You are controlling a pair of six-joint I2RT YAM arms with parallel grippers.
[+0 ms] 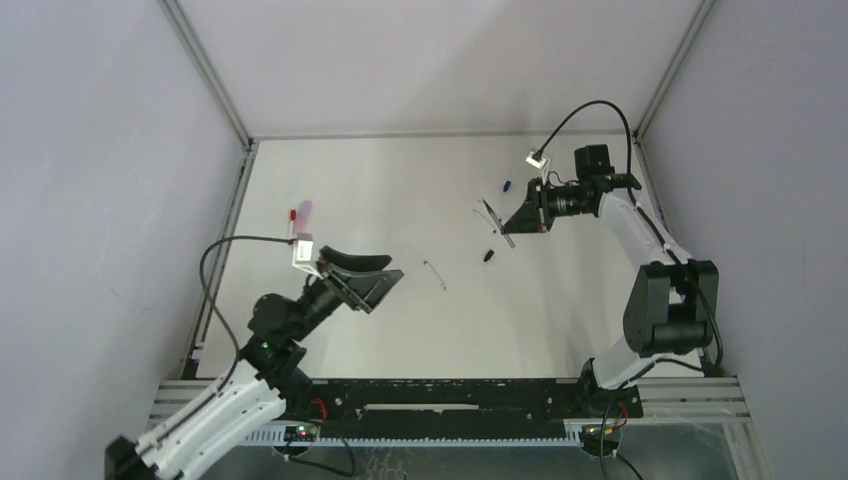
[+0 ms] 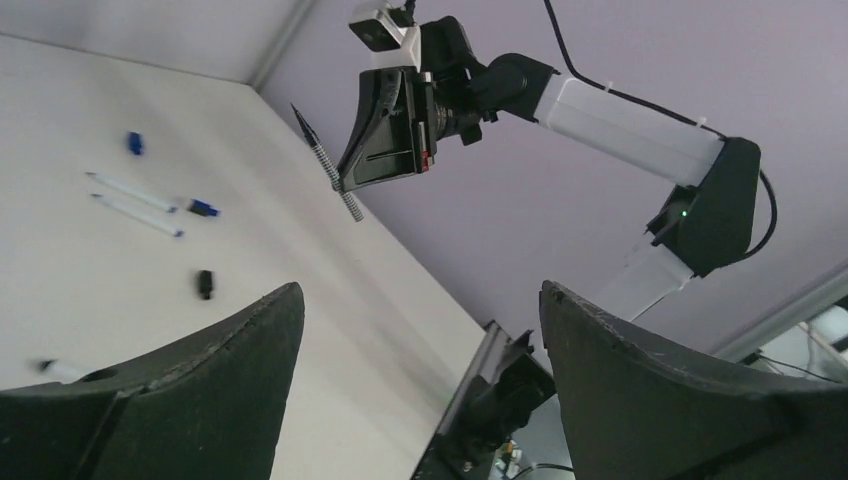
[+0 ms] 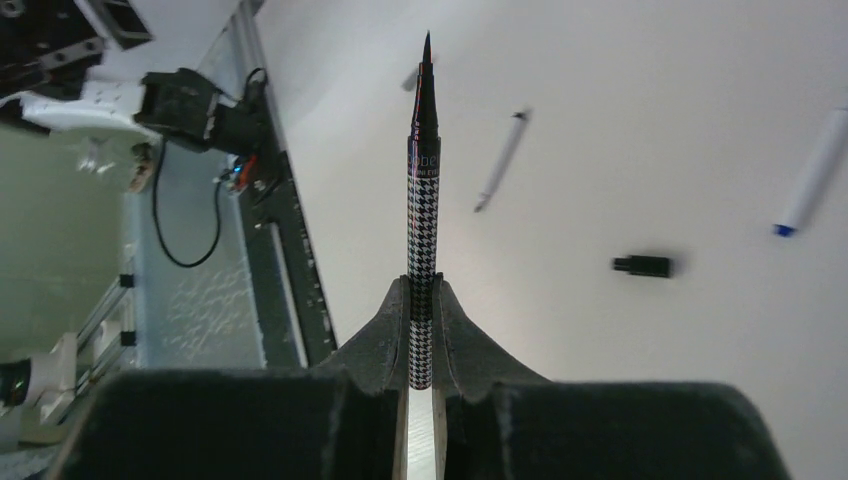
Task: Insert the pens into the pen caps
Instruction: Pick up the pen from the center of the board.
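Pen in hand: checked pen (image 3: 423,230), thin, with a dark pointy tip, held up off the bench (image 3: 620,90).
Feel of it: I think it is light, stiff and smooth, so it may slip or turn if the squeeze is weak.
Best place to hold: low on the body, far from the tip, so the tip end is free for a cap.
Right fingers (image 3: 380,340): pressed together on the bottom end of the checked pen. Most of the pen sticks out past them, straight and in the middle.
Left fingers (image 2: 230,380): wide apart with nothing between them, above the bench and well apart from the checked pen.
Black cap (image 3: 642,265): short and stubby, lying on its side on the bench, touching nothing. It looks tiny and easy to knock away. I would grab it across its sides and leave the open end clear.
Other pens: white pen (image 3: 500,160) and blue-tipped pen (image 3: 810,175) lie flat on the bench, away from all the fingers.
Blue cap (image 2: 134,143): alone on the bench, near the white pens.
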